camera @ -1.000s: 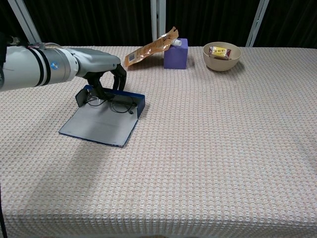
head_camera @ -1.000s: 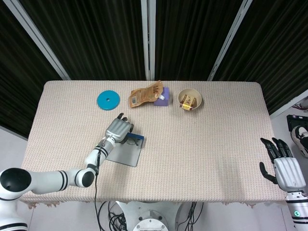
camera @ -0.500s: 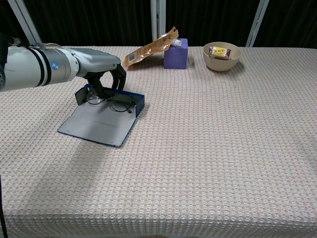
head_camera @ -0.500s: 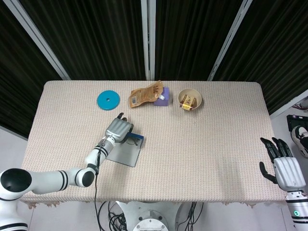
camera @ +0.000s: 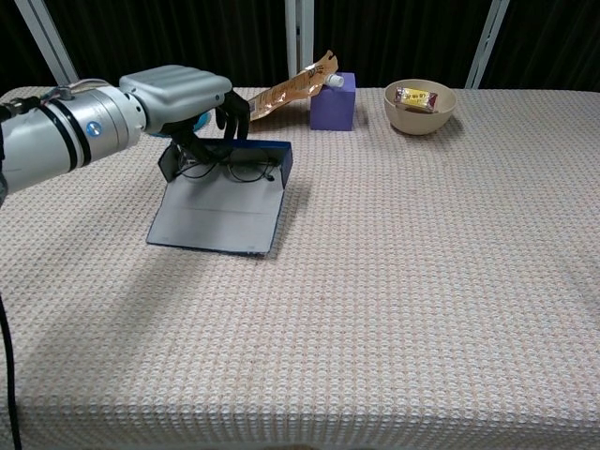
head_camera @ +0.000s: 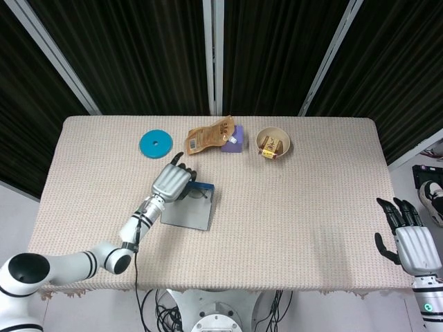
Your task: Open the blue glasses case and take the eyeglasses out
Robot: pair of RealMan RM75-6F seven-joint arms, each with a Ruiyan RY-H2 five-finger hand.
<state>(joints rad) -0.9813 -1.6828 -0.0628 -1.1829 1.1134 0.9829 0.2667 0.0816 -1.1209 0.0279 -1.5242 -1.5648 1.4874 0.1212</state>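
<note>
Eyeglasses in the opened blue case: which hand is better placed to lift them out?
Left. The left hand is already over the blue case, fingers gripping its back wall. The right hand sits open off the table's far right edge, away from the case.

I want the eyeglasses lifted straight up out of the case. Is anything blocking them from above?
Only the left hand itself is over the eyeglasses. The blue glasses case lies open, lid tilted, its back end raised by the left hand. Nothing else visible stands in the way.
</note>
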